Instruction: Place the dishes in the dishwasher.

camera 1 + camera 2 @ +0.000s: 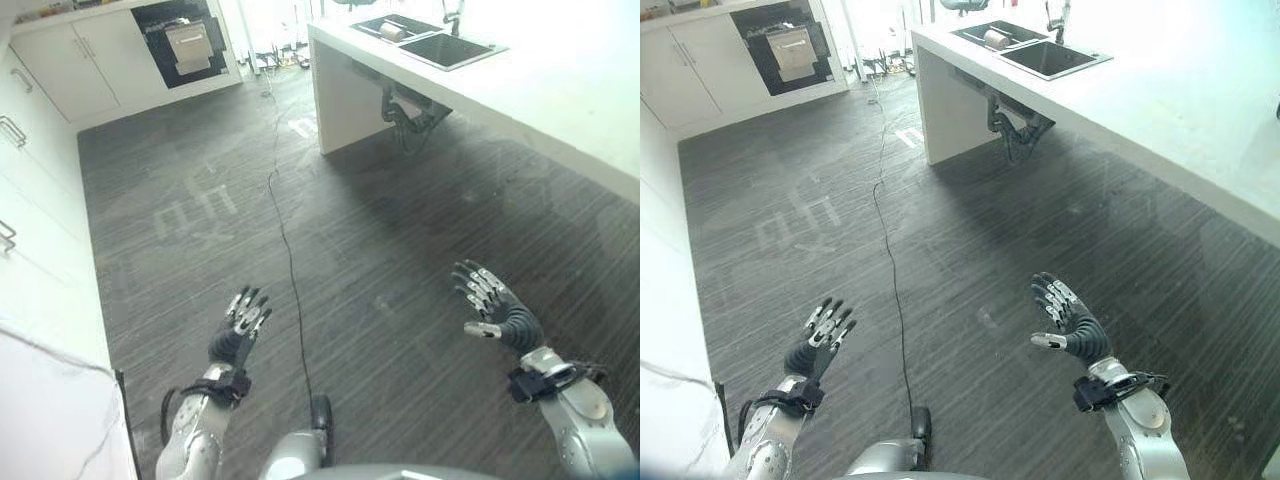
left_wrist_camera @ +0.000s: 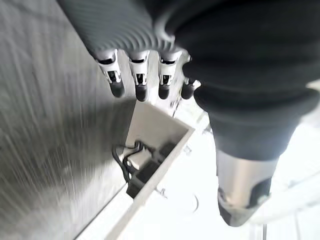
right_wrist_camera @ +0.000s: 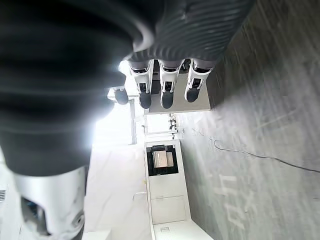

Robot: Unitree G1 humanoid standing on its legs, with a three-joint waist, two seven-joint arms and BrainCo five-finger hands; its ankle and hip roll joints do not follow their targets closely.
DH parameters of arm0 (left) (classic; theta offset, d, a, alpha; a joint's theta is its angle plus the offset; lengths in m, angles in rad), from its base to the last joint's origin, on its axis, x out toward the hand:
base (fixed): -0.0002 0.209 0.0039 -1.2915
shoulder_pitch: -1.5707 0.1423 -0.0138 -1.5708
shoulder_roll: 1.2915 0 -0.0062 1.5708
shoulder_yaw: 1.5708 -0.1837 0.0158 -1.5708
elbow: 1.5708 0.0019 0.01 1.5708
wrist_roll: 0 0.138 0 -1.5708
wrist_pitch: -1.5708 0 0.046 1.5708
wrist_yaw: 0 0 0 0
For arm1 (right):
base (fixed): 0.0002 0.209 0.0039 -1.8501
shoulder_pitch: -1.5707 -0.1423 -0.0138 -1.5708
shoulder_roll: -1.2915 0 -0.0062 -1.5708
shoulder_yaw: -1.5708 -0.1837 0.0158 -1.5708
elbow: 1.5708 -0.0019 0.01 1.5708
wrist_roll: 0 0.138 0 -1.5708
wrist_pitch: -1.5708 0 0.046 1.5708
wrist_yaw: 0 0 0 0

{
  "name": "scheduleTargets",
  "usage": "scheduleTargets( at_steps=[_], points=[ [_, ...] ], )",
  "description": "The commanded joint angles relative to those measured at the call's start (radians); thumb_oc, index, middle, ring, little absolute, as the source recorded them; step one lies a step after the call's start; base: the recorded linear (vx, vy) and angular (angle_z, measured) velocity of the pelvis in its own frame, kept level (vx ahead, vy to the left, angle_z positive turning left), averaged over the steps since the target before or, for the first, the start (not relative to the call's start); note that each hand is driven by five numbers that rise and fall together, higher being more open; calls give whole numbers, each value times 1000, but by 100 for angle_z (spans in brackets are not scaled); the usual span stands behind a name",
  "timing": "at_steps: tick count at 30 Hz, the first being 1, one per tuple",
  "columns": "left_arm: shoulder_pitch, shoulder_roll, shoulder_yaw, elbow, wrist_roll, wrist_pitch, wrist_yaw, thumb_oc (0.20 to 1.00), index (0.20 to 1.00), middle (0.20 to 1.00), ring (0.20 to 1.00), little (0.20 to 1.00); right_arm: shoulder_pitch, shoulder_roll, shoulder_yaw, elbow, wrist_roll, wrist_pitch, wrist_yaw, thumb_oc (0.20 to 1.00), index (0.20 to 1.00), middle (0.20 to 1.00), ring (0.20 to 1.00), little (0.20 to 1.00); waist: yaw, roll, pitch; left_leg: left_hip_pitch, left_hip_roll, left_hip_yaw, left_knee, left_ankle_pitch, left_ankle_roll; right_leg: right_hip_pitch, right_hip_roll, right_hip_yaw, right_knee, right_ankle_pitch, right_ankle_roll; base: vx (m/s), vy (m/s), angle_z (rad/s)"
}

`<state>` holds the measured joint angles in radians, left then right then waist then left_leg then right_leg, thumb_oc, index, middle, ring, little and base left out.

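- We are holding our left hand [image 1: 238, 330] out over the dark floor [image 1: 200, 220] with its fingers straight and spread, carrying nothing.
- We are holding our right hand [image 1: 497, 310] out the same way on the other side, fingers relaxed and empty, thumb standing apart.
- We are judging that the task is at its very start: no dish is in either hand, and we are standing well apart from both the counter and the machine.
- The dishes seem to be waiting in the sink [image 1: 430, 40], set in the white counter [image 1: 560, 90] ahead on our right; something round is lying in its far basin, too small for us to name.
- The dishwasher [image 1: 185, 42] is showing as a dark opening in the white cabinets [image 1: 70, 65] across the room, with a pale rack or tray inside it.
- The next move is calling for us to walk to the sink and reach in for a dish, then cross to the dishwasher.
- The right wrist view is giving us the dishwasher past the fingertips [image 3: 167, 97]; the left wrist view is giving us the counter's open underside with its plumbing [image 2: 140, 165].
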<state>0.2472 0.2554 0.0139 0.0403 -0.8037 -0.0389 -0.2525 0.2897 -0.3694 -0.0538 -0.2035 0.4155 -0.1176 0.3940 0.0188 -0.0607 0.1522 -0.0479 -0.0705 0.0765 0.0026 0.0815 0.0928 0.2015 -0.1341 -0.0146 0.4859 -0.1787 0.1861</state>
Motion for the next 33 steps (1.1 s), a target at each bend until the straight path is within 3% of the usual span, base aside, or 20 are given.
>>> scheduleTargets(
  at_steps=[1, 2, 3, 4, 5, 8, 11, 15, 18, 19, 22, 23, 24, 25, 26, 28, 30, 31, 32, 33],
  points=[
    [-9, 81, -9, -61, 36, -32, -36, 1000, 1000, 1000, 1000, 1000, -58, 1, -21, 9, 42, -79, -42, 1000, 1000, 1000, 1000, 1000, 22, 39, -89, -18, 49, -66, -90, -39, -79, -62, 6, -18, 130, 250, 25, 542, 449, 36],
    [-18, 80, -14, -64, 38, -34, -14, 1000, 1000, 1000, 1000, 1000, -77, 4, -1, 23, 36, -78, -54, 1000, 1000, 1000, 1000, 1000, 5, 60, -80, 21, 53, -65, -90, -58, -74, -185, 32, -7, 207, 266, 5, 335, 297, 31],
    [-26, 83, -14, -69, 38, -33, 4, 1000, 1000, 1000, 1000, 1000, -82, 6, 5, 28, 31, -78, -54, 1000, 1000, 1000, 1000, 1000, -5, 65, -71, 37, 50, -67, -90, -62, -71, -240, 51, -21, 185, 233, -8, 344, 226, 8],
    [-35, 91, -10, -73, 30, -31, 12, 1000, 1000, 1000, 1000, 1000, -79, 0, 4, 25, 29, -78, -50, 1000, 1000, 1000, 1000, 1000, -19, 56, -59, 52, 36, -70, -90, -62, -70, -260, 65, -46, 110, 180, -16, 405, 83, 20],
    [-60, 101, 3, -82, 17, -11, 6, 1000, 1000, 1000, 1000, 1000, -60, -11, -15, 8, 39, -81, -51, 1000, 1000, 1000, 1000, 1000, -38, 51, -41, 81, 29, -76, -90, -69, -76, -270, 92, -114, -85, 148, -32, 455, 7, 50],
    [-69, 96, -3, -88, 14, 8, -2, 1000, 1000, 1000, 1000, 1000, -39, -27, -43, 2, 75, -91, -57, 1000, 1000, 1000, 1000, 1000, -74, 34, -17, 136, 16, -92, -90, -110, -85, -291, 97, -128, -347, 179, -48, 409, -45, 97],
    [-55, 80, -59, -98, 14, -3, -21, 1000, 1000, 1000, 1000, 1000, -20, -37, -67, -15, 102, -95, -79, 1000, 1000, 1000, 1000, 1000, -116, 38, -9, 194, 6, -153, -90, -157, -72, -358, 104, -48, -547, 253, -29, 456, -118, 107],
    [-53, 90, -51, -147, -2, -54, -50, 1000, 1000, 1000, 1000, 1000, -40, -50, -86, -36, 119, -100, -109, 1000, 1000, 1000, 1000, 1000, -116, 38, 3, 255, 16, -136, -90, -211, -67, -383, 87, -82, -566, 271, -19, 455, -231, 62],
    [-68, 95, -20, -162, 0, -62, -8, 1000, 1000, 1000, 1000, 1000, -46, -59, -103, -52, 107, -103, -135, 1000, 1000, 1000, 1000, 1000, -124, 26, -30, 291, 11, -114, -53, -269, -73, -319, 88, -47, -565, 303, -37, 557, -349, 20],
    [-68, 89, -15, -162, -17, -72, 6, 1000, 1000, 1000, 1000, 1000, -49, -63, -108, -54, 100, -106, -144, 1000, 1000, 1000, 1000, 1000, -129, 23, -47, 292, 17, -100, 15, -284, -95, -296, 96, -46, -557, 295, -59, 496, -344, -34],
    [-54, 63, -1, -184, -25, -70, 20, 1000, 1000, 1000, 1000, 1000, -57, -71, -112, -67, 93, -120, -139, 1000, 1000, 1000, 1000, 1000, -126, 24, -67, 229, 42, -71, 266, -153, -168, -238, 120, -65, -572, 259, -108, 416, -300, -53],
    [-51, 56, 0, -184, -11, -77, 21, 1000, 1000, 1000, 1000, 1000, -55, -69, -112, -69, 90, -120, -132, 1000, 1000, 1000, 1000, 1000, -127, 21, -69, 199, 36, -68, 370, -123, -183, -226, 121, -61, -573, 252, -116, 247, -186, -108],
    [-51, 56, 0, -184, -11, -77, 21, 1000, 1000, 1000, 1000, 1000, -55, -69, -112, -69, 90, -120, -132, 1000, 1000, 1000, 1000, 1000, -127, 21, -69, 199, 36, -68, 370, -123, -183, -226, 121, -61, -573, 252, -116, 343, -239, -109],
    [-19, 41, 0, -181, 8, -114, 18, 1000, 1000, 1000, 1000, 1000, -36, -78, -119, -82, 84, -127, -108, 1000, 1000, 1000, 1000, 1000, -111, 0, -50, 15, -9, -84, 706, -62, -192, -166, 117, -35, -568, 224, -150, 338, -235, -90],
    [-18, 40, 4, -177, 5, -113, 11, 1000, 1000, 1000, 1000, 1000, -36, -79, -122, -82, 83, -130, -113, 1000, 1000, 1000, 1000, 1000, -103, -10, -40, -58, -1, -79, 751, -72, -180, -145, 113, -27, -565, 215, -153, 452, -287, -30],
    [-21, 42, 14, -184, 12, -104, 5, 1000, 1000, 1000, 1000, 1000, -48, -93, -131, -89, 103, -121, -134, 1000, 1000, 1000, 1000, 1000, -82, -16, -22, -103, 28, -59, 651, -120, -153, -108, 122, -16, -569, 189, -155, 308, -91, -52],
    [-7, 61, 33, -208, 30, -102, -2, 1000, 1000, 1000, 1000, 1000, -64, -99, -155, -106, 132, -99, -139, 1000, 1000, 1000, 1000, 1000, -76, -3, -21, -52, 70, -32, 342, -139, -146, -83, 145, 33, -573, 145, -139, 417, 83, -101],
    [-2, 65, 40, -215, 29, -98, -2, 1000, 1000, 1000, 1000, 1000, -63, -95, -161, -115, 128, -96, -135, 1000, 1000, 1000, 1000, 1000, -74, 5, -24, -26, 73, -43, 211, -139, -145, -79, 152, 55, -573, 131, -131, 457, 207, -75],
    [9, 59, 41, -222, -10, -66, -6, 1000, 1000, 1000, 1000, 1000, -61, -89, -166, -123, 116, -100, -127, 1000, 1000, 1000, 1000, 1000, -66, 18, -30, 13, 82, -101, 32, -132, -149, -74, 161, 88, -573, 116, -124, 448, 214, -71],
    [24, 43, 38, -226, -46, -48, -9, 1000, 1000, 1000, 1000, 1000, -61, -85, -165, -131, 107, -96, -126, 1000, 1000, 1000, 1000, 1000, -55, 27, -31, 32, 94, -156, -53, -95, -159, -66, 169, 112, -573, 107, -123, 446, 224, -82]
  ],
)
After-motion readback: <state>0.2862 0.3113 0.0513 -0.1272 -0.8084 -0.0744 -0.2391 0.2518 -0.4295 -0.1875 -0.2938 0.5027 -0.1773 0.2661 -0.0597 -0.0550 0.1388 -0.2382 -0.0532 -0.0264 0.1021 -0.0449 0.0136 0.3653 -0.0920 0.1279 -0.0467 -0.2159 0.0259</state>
